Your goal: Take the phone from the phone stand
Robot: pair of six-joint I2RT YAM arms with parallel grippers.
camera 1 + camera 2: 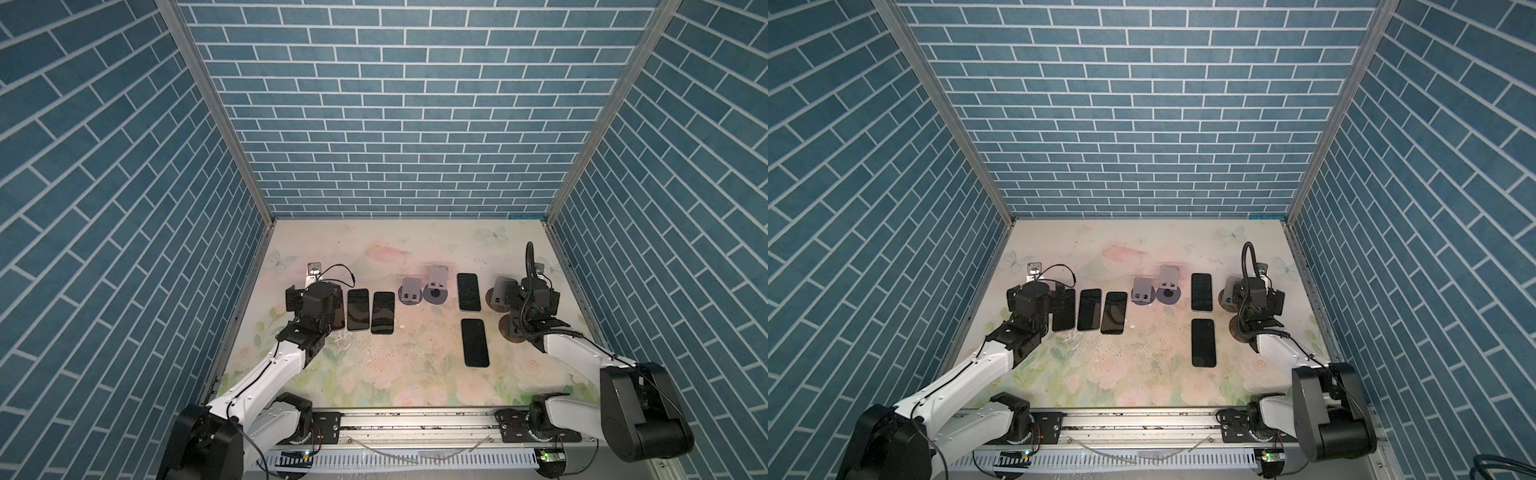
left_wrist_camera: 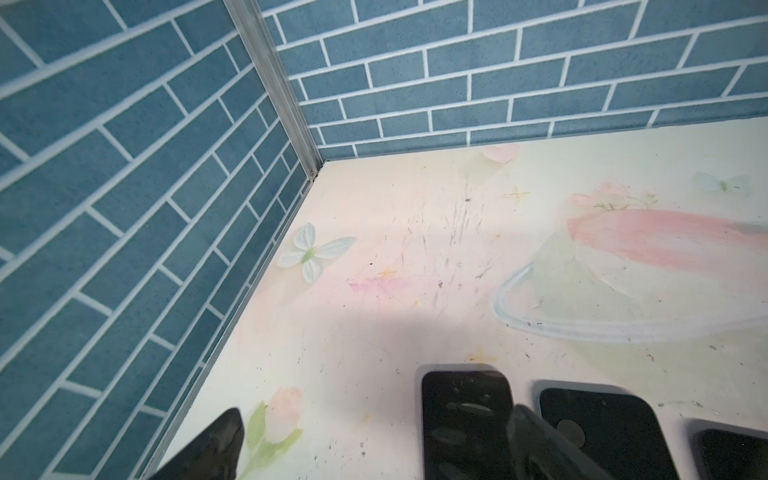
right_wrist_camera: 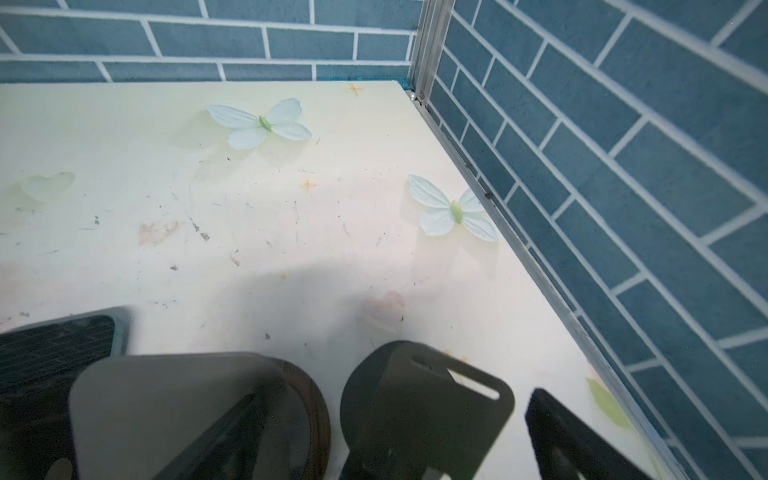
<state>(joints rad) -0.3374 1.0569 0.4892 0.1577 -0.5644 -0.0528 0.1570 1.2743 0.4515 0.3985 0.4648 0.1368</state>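
No phone [image 1: 468, 297] sits on any visible phone stand [image 1: 436, 282]; five lie flat on the surface [image 1: 374, 374]. Left gripper [image 2: 378, 415] fingers wide, empty, above the end phone [image 1: 1064, 309]. Right gripper [image 3: 395, 395] fingers wide, empty, dark stand [image 3: 424, 407] between them. Risk: a careless withdrawal could topple that stand.

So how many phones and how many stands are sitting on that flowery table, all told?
Phones: 5, all lying flat
Phone stands: 4 in view
Total: 9
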